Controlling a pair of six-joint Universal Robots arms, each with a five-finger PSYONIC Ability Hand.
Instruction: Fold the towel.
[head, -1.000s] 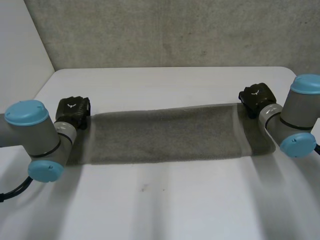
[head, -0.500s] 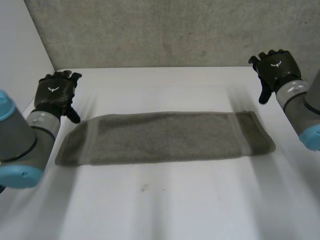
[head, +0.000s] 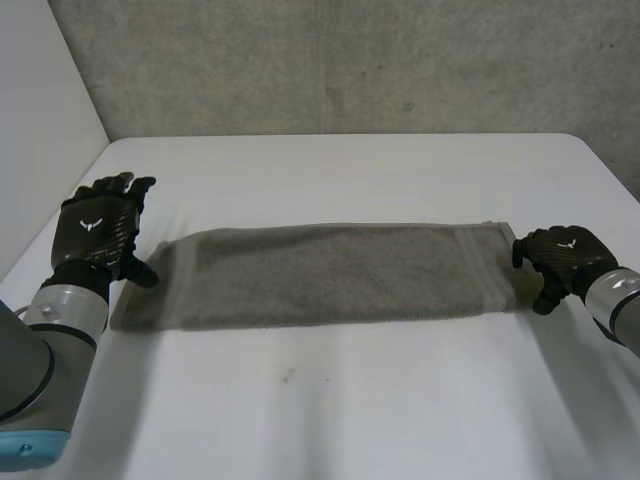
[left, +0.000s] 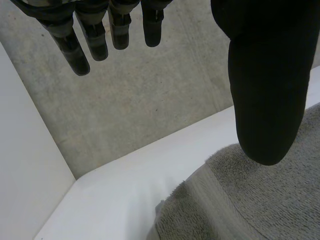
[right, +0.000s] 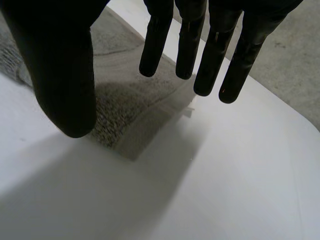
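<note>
**Both hands open at the ends of the flat towel**

The left hand (head: 98, 232) is released. In its wrist view the fingers (left: 75, 50) hang straight and apart, the thumb stands clear of them, and nothing lies between them. The thumb hangs above the towel's left end, and the fingers point past it toward the grey wall (head: 350, 60).

The right hand (head: 562, 262) is released as well. Its fingers (right: 155, 45) are straight and slightly spread and grasp nothing. It hovers just over the towel's right end, where the hemmed corner lies below the fingertips.

The towel (head: 330, 275) lies flat on the white table (head: 350, 400) as one long grey strip. It stretches from one hand to the other, with a hand at each short edge.
</note>
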